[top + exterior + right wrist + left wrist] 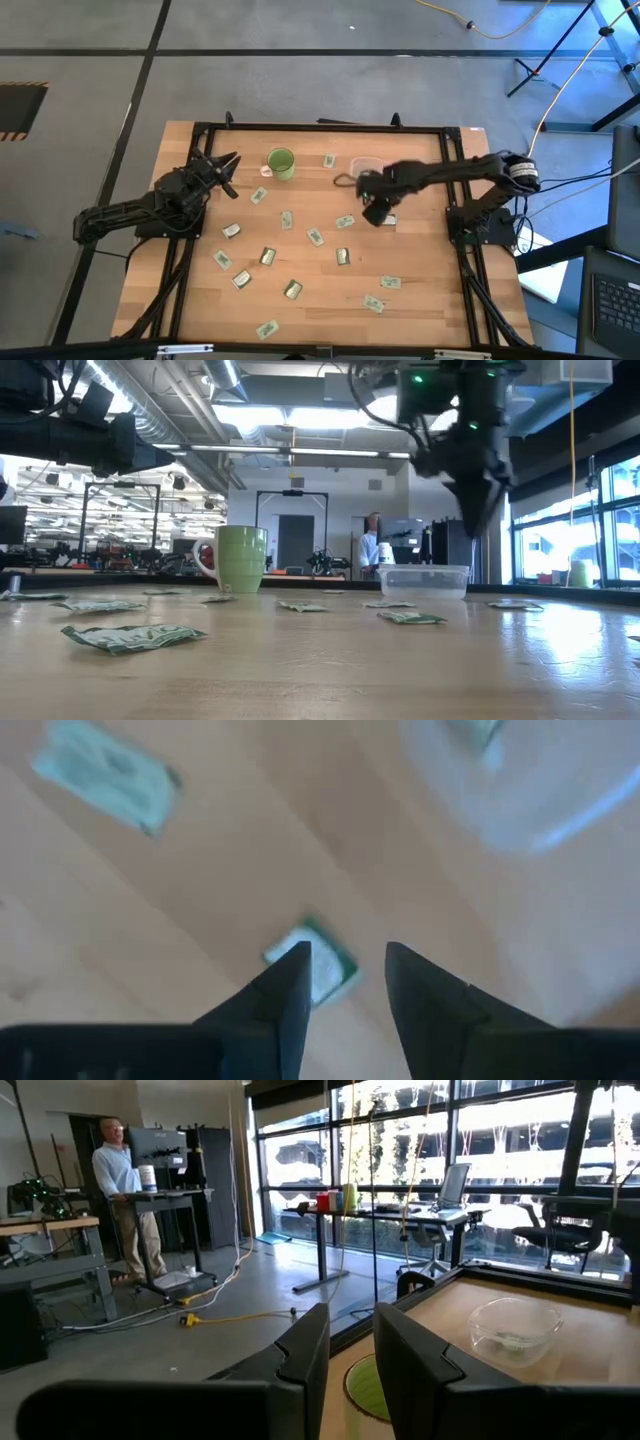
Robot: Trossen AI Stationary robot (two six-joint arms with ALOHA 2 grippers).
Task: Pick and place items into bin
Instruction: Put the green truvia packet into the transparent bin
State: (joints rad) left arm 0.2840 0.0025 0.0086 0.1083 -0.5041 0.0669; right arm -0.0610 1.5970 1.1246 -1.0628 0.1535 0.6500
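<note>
Many packets (287,219) lay scattered over the table (420,310). My right end effector (345,982) hung above one packet (318,963), fingers apart, near the clear bin (366,166). My left end effector (226,170) waited beside the green mug (281,163), fingers parted.

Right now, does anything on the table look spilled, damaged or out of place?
Nothing looks damaged or spilled. The packets lie scattered flat over the table, as expected for sorting. The green mug and the clear bin stand upright. The right gripper hangs open over one packet; the left gripper waits beside the mug.
</note>
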